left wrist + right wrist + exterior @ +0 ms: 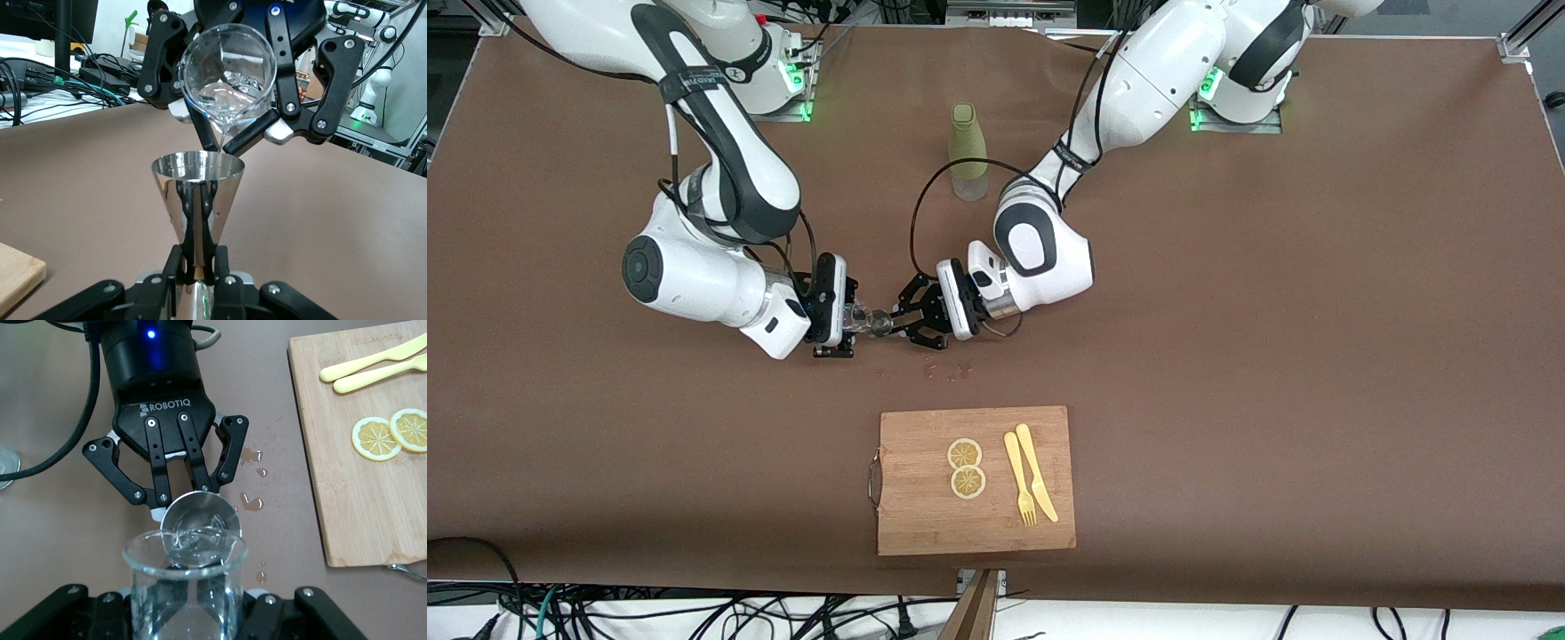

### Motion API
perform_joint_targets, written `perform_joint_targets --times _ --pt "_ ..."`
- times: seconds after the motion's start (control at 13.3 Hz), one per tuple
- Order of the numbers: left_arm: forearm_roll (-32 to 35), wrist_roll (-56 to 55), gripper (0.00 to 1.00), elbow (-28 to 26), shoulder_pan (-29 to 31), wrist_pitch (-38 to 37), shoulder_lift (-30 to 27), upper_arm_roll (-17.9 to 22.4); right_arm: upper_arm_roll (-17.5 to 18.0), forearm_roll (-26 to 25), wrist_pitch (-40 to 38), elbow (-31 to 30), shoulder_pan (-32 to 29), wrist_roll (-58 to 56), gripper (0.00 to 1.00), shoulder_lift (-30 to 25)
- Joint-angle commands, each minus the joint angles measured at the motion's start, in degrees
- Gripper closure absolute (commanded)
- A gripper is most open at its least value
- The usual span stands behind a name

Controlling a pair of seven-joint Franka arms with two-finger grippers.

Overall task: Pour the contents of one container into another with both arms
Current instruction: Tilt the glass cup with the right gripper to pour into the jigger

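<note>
My left gripper (891,324) is shut on the narrow waist of the shiny steel jigger (880,324), holding it upright just above the table's middle. In the left wrist view the jigger (197,193) stands between my left gripper's (199,267) fingers, mouth up. My right gripper (855,317) is shut on the clear glass cup (861,315) and tips it over the jigger. The cup (227,70) leans lip-down and a thin stream of water (223,137) runs from it into the jigger. In the right wrist view the cup (183,580) overlaps the jigger's mouth (200,520).
Water drops (947,369) lie on the brown table between the grippers and the cutting board. An olive-green bottle (967,151) stands farther from the front camera, between the arms' bases. Nearer the camera lies a wooden cutting board (925,520) with two lemon slices (965,467) and a yellow fork and knife (1030,484).
</note>
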Motion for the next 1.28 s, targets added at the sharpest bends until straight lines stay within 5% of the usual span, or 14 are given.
perform_joint_targets --times 0.0,1.21 --pt "-1.8 -0.1 1.00 2.0 -0.8 0.7 0.6 0.6 0.3 -1.9 -0.8 -0.1 0.1 1.8 0.97 -0.8" --pt "-1.8 2.1 1.00 1.0 -0.3 -0.8 0.0 0.6 0.2 1.2 -1.6 0.3 -1.5 0.1 0.96 -1.0"
